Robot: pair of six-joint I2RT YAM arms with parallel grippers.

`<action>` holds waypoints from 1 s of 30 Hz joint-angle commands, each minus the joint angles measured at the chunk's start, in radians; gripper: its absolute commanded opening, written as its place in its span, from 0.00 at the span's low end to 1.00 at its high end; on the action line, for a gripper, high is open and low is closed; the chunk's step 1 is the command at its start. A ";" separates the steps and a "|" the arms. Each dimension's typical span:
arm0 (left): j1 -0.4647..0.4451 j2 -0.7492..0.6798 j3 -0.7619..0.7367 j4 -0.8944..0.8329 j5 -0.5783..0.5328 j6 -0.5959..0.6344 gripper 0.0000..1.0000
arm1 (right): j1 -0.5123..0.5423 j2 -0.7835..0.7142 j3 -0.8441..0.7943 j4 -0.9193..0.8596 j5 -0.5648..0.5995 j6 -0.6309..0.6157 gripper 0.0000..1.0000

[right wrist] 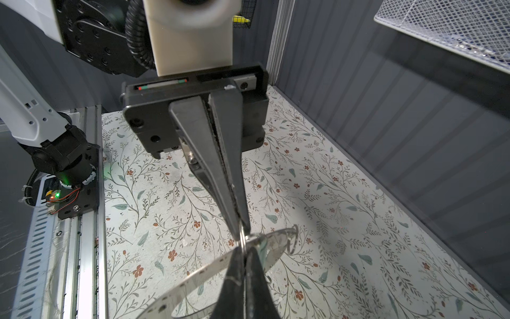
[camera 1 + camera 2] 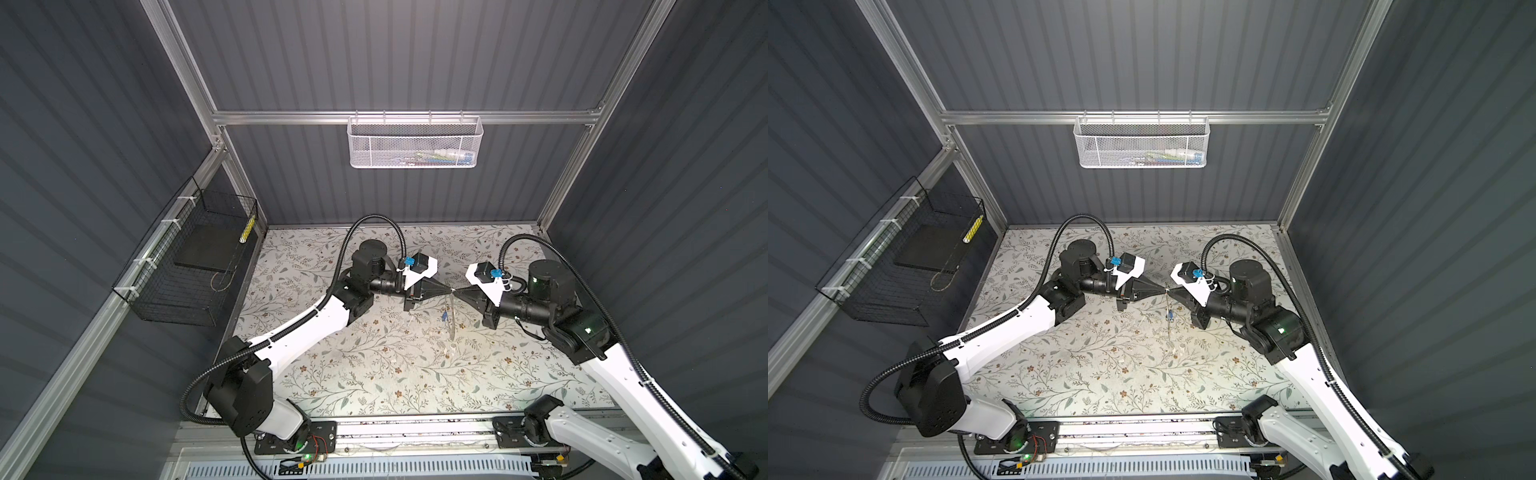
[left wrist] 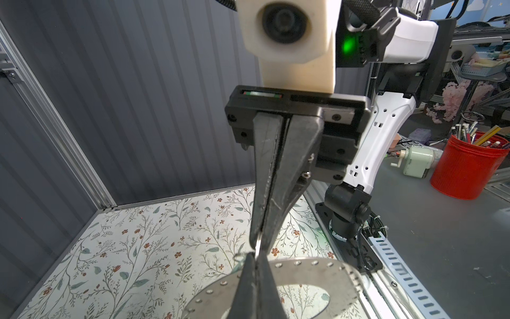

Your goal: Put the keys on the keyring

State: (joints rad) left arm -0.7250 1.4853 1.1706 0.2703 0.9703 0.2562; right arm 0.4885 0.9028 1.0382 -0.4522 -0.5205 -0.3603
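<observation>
Black wire basket (image 2: 178,286) on the wall at nine o'clock, well apart from the action. The left arm stretches in from seven o'clock, and the left pincer (image 2: 448,289) sits dead centre above the floral bench (image 2: 374,374). Its jaws are narrow, barely a sliver between them, the tips nipping a small wire loop (image 1: 242,238).

Under that loop hangs the keyring (image 3: 339,276), a broad flat grey band with tiny dots round its rim. It shows edge-on in both top views, running from the tips toward six o'clock. Whether its low edge touches the bench, I can't tell.

A blue-headed key (image 2: 444,318) shows just beside that edge, at six o'clock of the tips. It is too small to say how it is attached. A second loop (image 1: 292,240) stands at the keyring's rim, close by the first.

Over on the right, the arm reaches in from five o'clock. The right pincer (image 2: 458,292) meets its partner tip to tip, jaws pressed together on the same small wire loop.
</observation>
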 commanded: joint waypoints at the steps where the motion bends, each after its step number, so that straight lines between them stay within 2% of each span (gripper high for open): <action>1: 0.004 -0.027 0.080 -0.139 -0.019 0.112 0.29 | -0.007 -0.009 0.004 -0.025 0.002 -0.015 0.00; 5: 0.004 -0.021 0.183 -0.395 -0.075 0.306 0.31 | -0.007 0.016 0.051 -0.135 0.022 -0.031 0.00; 13: -0.031 0.003 0.312 -0.646 -0.172 0.518 0.32 | -0.008 0.057 0.129 -0.287 0.039 -0.041 0.00; 17: -0.070 0.019 0.333 -0.700 -0.222 0.573 0.32 | -0.010 0.063 0.142 -0.306 0.032 -0.035 0.00; 30: -0.131 0.040 0.334 -0.725 -0.326 0.618 0.31 | -0.008 0.087 0.155 -0.324 -0.007 -0.021 0.00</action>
State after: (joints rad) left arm -0.8417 1.5124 1.4750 -0.4114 0.6853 0.8398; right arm 0.4839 0.9905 1.1599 -0.7700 -0.4980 -0.3893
